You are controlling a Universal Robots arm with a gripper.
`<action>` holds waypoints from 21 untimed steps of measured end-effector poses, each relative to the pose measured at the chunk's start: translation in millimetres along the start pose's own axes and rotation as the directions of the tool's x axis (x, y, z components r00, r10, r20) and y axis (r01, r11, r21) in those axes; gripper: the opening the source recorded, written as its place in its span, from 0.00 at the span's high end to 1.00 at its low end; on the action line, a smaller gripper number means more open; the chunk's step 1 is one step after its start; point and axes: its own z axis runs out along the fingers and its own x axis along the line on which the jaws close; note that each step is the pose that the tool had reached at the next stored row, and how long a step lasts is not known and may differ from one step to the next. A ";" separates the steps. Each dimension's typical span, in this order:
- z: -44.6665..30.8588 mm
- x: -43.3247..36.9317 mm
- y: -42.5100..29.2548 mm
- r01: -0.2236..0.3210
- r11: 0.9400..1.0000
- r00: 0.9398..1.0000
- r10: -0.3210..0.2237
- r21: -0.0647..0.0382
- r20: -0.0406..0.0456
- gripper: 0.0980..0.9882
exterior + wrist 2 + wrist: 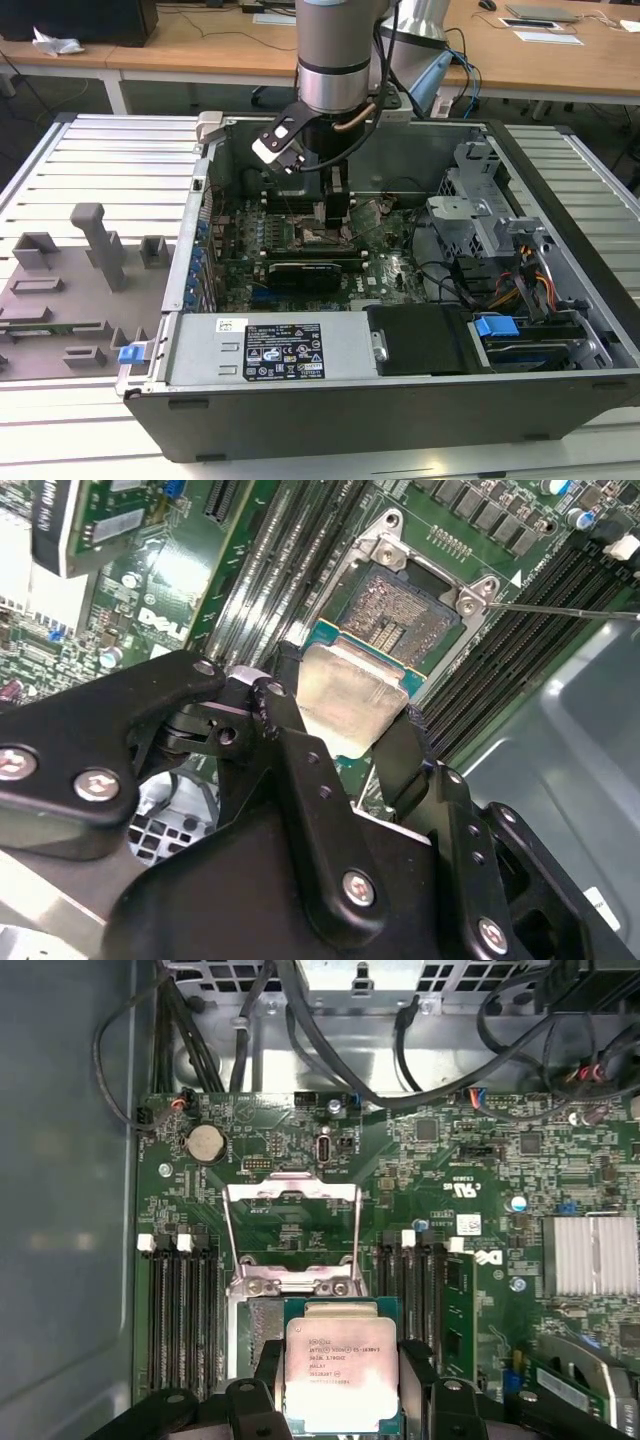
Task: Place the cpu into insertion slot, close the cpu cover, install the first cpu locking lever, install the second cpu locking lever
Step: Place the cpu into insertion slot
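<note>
My gripper point(345, 730) is shut on the cpu point(352, 702), a flat square chip with a dull silver top, held by two opposite edges between the black fingers point(290, 720). The chip hangs just above the insertion slot point(405, 610), partly over it; the brownish pin field is bare beyond the chip's edge. In the first wrist view, the cpu point(343, 1375) sits between the fingers point(268, 1360), and the cpu cover point(290, 1193) stands swung open past the socket. A thin wire locking lever point(560, 610) sticks out beside the socket. In the exterior view, the gripper point(338, 212) hangs low over the green motherboard point(390, 265).
Black memory slots point(185, 1310) run along both sides of the socket. A long black card point(310, 272) lies in front of it in the exterior view. Cables point(440, 1070) and a finned heat sink point(590, 1255) cross the board. The case wall point(560, 740) and drive cage point(480, 225) stand close.
</note>
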 end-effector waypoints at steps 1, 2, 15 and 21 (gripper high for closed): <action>1.3 1.3 -0.3 0.000 1.000 1.000 0.000 -0.001 0.000 0.50; 3.1 3.5 -0.6 0.000 1.000 1.000 0.000 -0.003 0.000 0.50; 17.5 26.3 -2.7 0.001 1.000 1.000 -0.001 -0.008 0.015 0.50; 21.9 27.6 -5.3 0.003 1.000 1.000 -0.002 -0.009 0.027 0.50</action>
